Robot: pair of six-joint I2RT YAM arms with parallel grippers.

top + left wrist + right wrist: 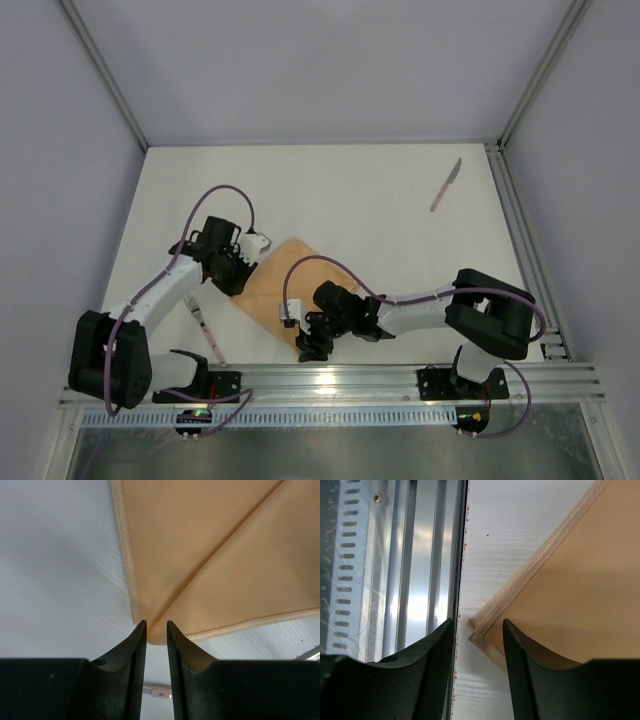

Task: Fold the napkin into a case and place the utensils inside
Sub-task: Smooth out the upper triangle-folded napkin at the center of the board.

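The peach-orange napkin (272, 282) lies folded double on the white table, between the two arms. My left gripper (238, 284) is at its far-left corner. In the left wrist view the narrow jaws (156, 625) stand slightly open above the rounded fold of the napkin (210, 555). My right gripper (311, 347) is at the near corner by the rail. In the right wrist view it (479, 622) stands open, with the stitched corner of the napkin (580, 590) lying flat between the fingers. The fork (204, 325) lies left of the napkin. The knife (446, 185) lies far back right.
An aluminium rail (350, 378) runs along the near table edge, right beside the right gripper's left finger (427, 650). Grey walls and frame posts enclose the table on three sides.
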